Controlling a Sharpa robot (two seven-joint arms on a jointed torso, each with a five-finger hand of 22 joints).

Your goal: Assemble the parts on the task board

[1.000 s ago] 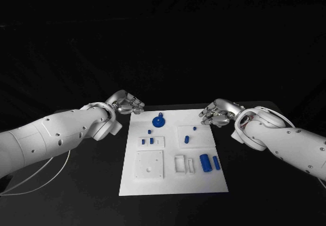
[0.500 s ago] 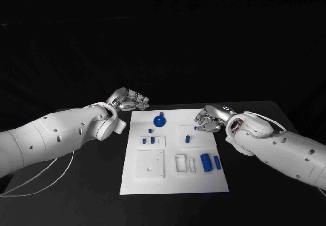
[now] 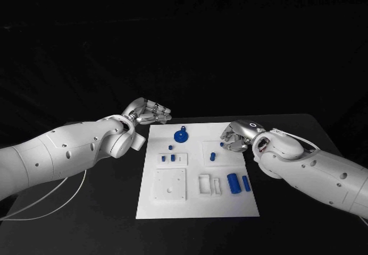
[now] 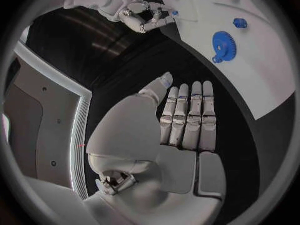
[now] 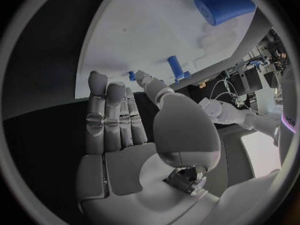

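My right hand (image 3: pixel 234 136) hovers empty, fingers apart, over the board (image 3: pixel 198 208) beside a small blue peg (image 3: pixel 212 156). It looks light, stiff, smooth; I'd pinch its sides. My left hand (image 3: pixel 150 113) waits empty off the board's corner.

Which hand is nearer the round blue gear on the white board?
Left. The left hand hovers beside the board's far corner by the round blue gear; the right hand is farther across.

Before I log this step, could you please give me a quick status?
Left hand open, off the board. Right hand open over task board edge. Blue parts untouched. Nothing in the way.
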